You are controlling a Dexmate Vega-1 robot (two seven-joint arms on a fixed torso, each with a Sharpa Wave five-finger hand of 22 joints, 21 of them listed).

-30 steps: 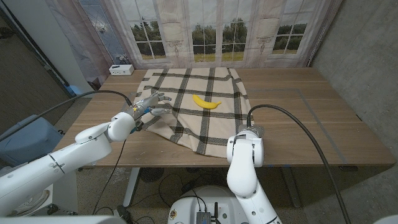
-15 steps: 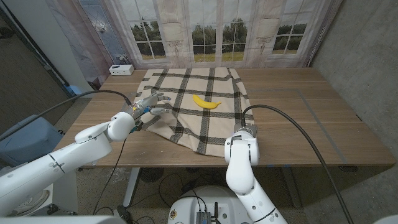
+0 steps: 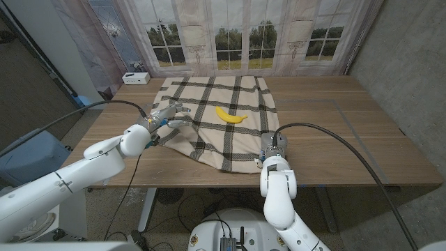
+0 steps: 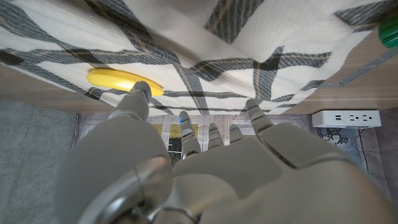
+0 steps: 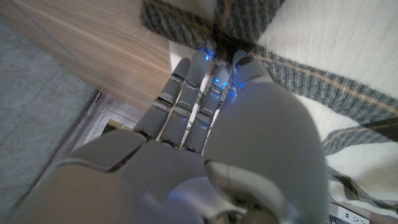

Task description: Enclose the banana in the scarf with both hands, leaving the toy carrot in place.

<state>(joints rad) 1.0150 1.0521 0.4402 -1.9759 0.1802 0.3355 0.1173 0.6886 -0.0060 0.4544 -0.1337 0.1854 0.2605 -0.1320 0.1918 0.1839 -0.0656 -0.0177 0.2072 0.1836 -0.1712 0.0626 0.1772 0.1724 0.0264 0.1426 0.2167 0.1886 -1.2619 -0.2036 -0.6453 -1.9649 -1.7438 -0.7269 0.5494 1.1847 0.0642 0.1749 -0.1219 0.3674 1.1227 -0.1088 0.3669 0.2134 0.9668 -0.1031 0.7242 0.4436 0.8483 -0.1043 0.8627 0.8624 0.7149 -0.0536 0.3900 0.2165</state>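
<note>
The wrapping had hardly begun: the cream woollen scarf with dark plaid stripes [image 3: 216, 118] was spread almost fully open over the wooden table [image 3: 334, 132], and the curved yellow banana [image 3: 231, 115] lay bare on top of it, near the scarf's middle and a little toward its far side. No fold yet covered the banana. The robot's left hand [image 3: 166, 116] hung at the scarf's left edge with its fingers spread and nothing between them; whether the fingertips touched the cloth I could not tell. The right hand [image 3: 272, 149] was at the scarf's near right corner, fingers close together and reaching onto the dark border in the right wrist view [image 5: 205, 93], and it had gripped the fabric. The green tip of what was probably the toy carrot [image 4: 390, 31] peeked out beside the scarf's edge in the left wrist view, apart from the banana. By my judgement, the left edge had yet to be grasped, and both edges lifted and folded over the banana, with the carrot left alone.
</note>
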